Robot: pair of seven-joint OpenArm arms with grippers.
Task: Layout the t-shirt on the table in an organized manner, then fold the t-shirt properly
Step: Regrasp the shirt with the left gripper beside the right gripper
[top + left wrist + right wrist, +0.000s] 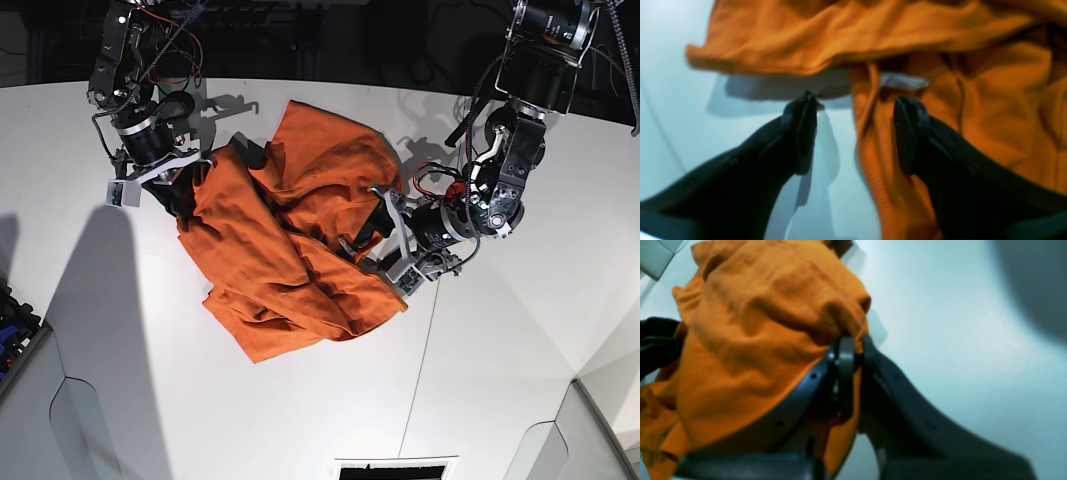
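The orange t-shirt (290, 250) lies crumpled in a heap on the white table (500, 380). My right gripper (195, 185) is at the heap's upper left. In the right wrist view it (850, 350) is shut on a fold of the t-shirt (756, 323), which drapes over one finger. My left gripper (365, 235) is at the heap's right edge. In the left wrist view it (857, 133) stands open well above the table (673, 100). A ribbed edge of the t-shirt (870, 160) runs between its fingers, and the white tag (903, 81) lies just beyond them.
A thin dark seam (428, 330) runs down the table right of the shirt. Dark and blue items (12, 320) sit past the table's left edge. A vent (395, 468) is at the near edge. The table's near corners are cut off.
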